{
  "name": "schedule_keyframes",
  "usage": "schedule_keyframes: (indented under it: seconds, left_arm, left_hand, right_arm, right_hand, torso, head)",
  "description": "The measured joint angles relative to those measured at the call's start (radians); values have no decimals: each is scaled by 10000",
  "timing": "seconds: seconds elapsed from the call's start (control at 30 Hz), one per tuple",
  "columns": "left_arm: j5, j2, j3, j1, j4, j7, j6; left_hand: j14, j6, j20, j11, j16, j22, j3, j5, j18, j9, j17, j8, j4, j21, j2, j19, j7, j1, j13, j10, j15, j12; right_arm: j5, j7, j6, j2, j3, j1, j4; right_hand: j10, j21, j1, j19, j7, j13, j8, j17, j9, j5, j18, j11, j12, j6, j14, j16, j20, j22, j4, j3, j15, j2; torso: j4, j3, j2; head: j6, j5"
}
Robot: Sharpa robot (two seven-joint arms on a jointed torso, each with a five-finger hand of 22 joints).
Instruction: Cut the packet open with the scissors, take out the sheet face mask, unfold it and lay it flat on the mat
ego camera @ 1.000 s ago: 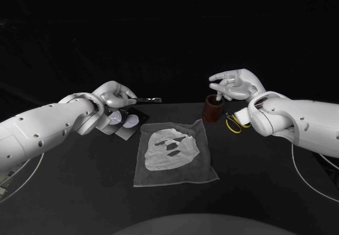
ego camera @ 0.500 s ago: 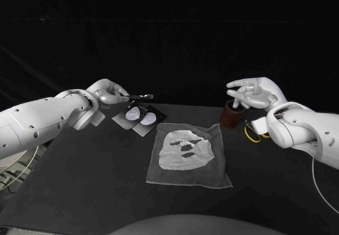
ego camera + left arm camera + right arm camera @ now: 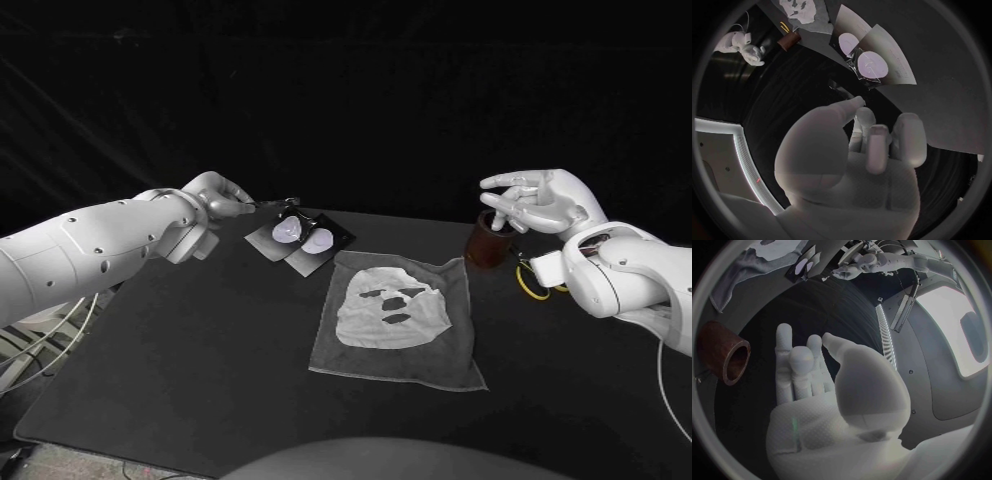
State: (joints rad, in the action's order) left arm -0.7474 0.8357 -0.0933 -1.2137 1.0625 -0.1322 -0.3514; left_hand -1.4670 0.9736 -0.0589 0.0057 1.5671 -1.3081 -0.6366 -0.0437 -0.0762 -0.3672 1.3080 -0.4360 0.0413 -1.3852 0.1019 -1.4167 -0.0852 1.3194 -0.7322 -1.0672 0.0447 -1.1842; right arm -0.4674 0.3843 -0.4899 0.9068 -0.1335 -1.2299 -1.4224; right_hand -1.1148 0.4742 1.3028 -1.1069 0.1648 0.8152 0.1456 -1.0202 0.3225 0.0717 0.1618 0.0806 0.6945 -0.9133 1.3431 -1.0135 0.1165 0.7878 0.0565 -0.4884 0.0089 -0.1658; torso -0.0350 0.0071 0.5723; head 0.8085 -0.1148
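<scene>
The white sheet mask (image 3: 387,302) lies unfolded and flat on the grey mesh mat (image 3: 411,362) in the middle of the table. The cut packet (image 3: 299,237), dark with two pale ovals, lies flat just left of the mat's far end. My left hand (image 3: 216,194) hovers left of the packet and pinches a thin dark strip (image 3: 277,203) at its fingertips; the strip (image 3: 839,88) also shows in the left wrist view. My right hand (image 3: 539,200) is raised above the brown cup (image 3: 490,241), fingers apart and holding nothing. The yellow-handled scissors (image 3: 535,285) lie beside the cup, partly hidden by my right arm.
The brown cup (image 3: 726,360) stands upright with its mouth bare, at the mat's far right corner. Bare black table (image 3: 188,360) stretches to the left and front of the mat. The table's far edge runs just behind the packet and cup.
The camera has shifted, sliding the whole scene rightward. Relative to the packet, my left hand with the strip has drawn back to the left. My right hand stays above the cup.
</scene>
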Motion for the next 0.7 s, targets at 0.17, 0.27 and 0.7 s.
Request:
schedule_keyframes:
  seconds: [0.17, 0.27, 0.7]
  left_arm:
    - [88, -288, -15, 32, -313, -564, -215]
    - [96, -481, -20, 39, -490, -857, -303]
    - [-144, -973, -77, 48, -763, -1705, -2]
  left_hand:
    - [0, -17, 0, -4, 0, 0, -37, 2, 0, 0, 0, -51, -11, 44, 14, 0, 16, -14, 100, 4, 0, 63]
    - [36, -35, 21, -52, 0, 0, -95, 2, -1, 0, 0, -107, -10, 45, 87, -22, 33, -86, 276, 109, 35, 192]
    - [36, -469, 36, 72, -194, 3, 330, -3, 0, -249, 0, 161, 101, 426, 1161, 144, -115, -582, 1573, 1155, 35, 1047]
  right_arm:
    - [0, -4, 12, 0, 0, 16, 9]
    - [1, -6, 18, 0, 0, 24, 10]
    - [3, -13, 47, -10, 0, 36, 11]
  right_hand:
    - [-1, 0, 0, 0, -14, -2, 0, 3, 0, 0, -3, 1, 0, 14, 0, 0, 0, -3, 0, 0, 0, 0]
    - [-1, -47, 0, 0, -14, -3, 0, 3, 0, 0, -5, 1, 0, 15, 0, 0, 0, -6, 0, 0, 0, 0]
    - [2, -47, 0, 0, -16, -8, 0, 24, 0, 0, -7, -2, 0, 16, 0, 0, 0, -11, 0, 0, 0, 0]
  torso:
    - [9, -8, 8]
    - [9, -7, 8]
    - [10, 5, 7]
  head:
    - [-35, -43]
    - [-36, -62]
    - [20, -38]
